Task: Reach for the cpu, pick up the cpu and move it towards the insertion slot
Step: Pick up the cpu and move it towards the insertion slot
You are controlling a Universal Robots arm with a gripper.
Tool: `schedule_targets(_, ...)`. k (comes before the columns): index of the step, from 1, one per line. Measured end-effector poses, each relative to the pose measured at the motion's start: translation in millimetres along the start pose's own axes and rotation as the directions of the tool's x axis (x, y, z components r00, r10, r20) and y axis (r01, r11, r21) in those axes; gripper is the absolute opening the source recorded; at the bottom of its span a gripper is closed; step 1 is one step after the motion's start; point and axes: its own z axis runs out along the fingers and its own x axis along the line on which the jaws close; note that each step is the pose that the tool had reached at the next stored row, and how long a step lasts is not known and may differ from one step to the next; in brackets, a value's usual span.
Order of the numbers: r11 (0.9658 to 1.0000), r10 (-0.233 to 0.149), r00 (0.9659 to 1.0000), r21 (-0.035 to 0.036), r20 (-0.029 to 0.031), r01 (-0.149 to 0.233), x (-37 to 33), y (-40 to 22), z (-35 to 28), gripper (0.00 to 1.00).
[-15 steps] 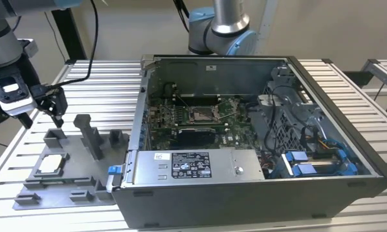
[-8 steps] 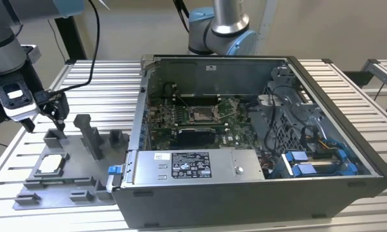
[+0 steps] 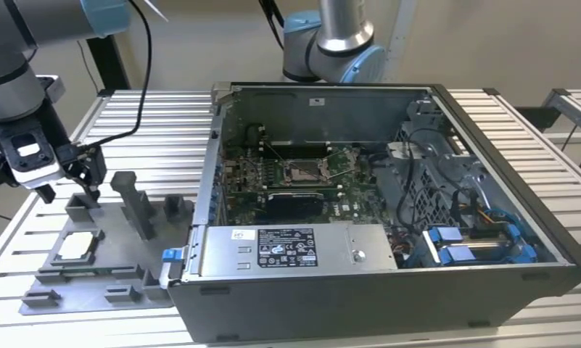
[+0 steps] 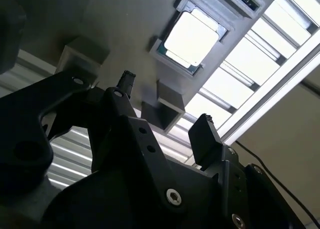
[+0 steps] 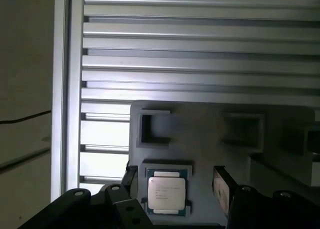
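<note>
The cpu (image 3: pixel 77 246) is a small square chip with a silvery-white top, lying flat in a recess of the grey fixture plate (image 3: pixel 96 290) at the exterior view's left. My gripper (image 3: pixel 72 190) hangs open above the plate, a little beyond the chip and clear of it, with nothing between its fingers. In both wrist views the cpu (image 4: pixel 192 39) (image 5: pixel 166 191) lies below the spread black fingers (image 4: pixel 205 131) (image 5: pixel 220 186) of the gripper (image 4: pixel 167 109) (image 5: pixel 175 181). The insertion slot (image 3: pixel 303 172) is a silver-framed square socket on the green motherboard inside the open computer case.
Upright grey blocks (image 3: pixel 136 203) rise from the fixture plate close to the gripper. The case's metal wall (image 3: pixel 208 167) stands between the plate and the motherboard. A second robot arm (image 3: pixel 329 40) stands behind the case. The slatted aluminium table (image 3: pixel 165 116) runs beneath everything.
</note>
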Motion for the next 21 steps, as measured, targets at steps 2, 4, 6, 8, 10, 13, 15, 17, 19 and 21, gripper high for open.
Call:
schedule_targets(2,1.0000,0.000,1.0000,0.0001,-0.0003,0.000,0.0,-0.1,1.2,1.00)
schedule_targets(4,1.0000,0.000,1.0000,0.0002,-0.0005,0.000,0.0,-0.1,1.2,1.00)
schedule_targets(6,1.0000,0.000,1.0000,0.0000,-0.0001,0.000,0.0,-0.1,1.5,1.00)
schedule_targets(8,1.0000,0.000,1.0000,0.0000,-0.0001,0.000,0.0,-0.1,1.5,1.00)
schedule_targets(10,1.0000,0.000,1.0000,0.0000,0.0000,0.000,0.0,-0.1,1.9,1.00)
schedule_targets(13,1.0000,0.000,1.0000,-0.0001,0.0000,0.000,-0.1,-0.1,3.0,1.00)
schedule_targets(15,1.0000,0.000,1.0000,0.0000,-0.0001,0.000,-0.1,-0.2,4.0,1.00)
schedule_targets(17,1.0000,0.000,1.0000,0.0000,-0.0001,0.000,-0.1,-0.2,5.2,1.00)
schedule_targets(19,1.0000,0.000,1.0000,0.0000,-0.0001,0.000,-0.2,-0.3,6.6,1.00)
schedule_targets(21,1.0000,0.000,1.0000,0.0000,-0.0002,0.000,-0.2,-0.3,8.3,1.00)
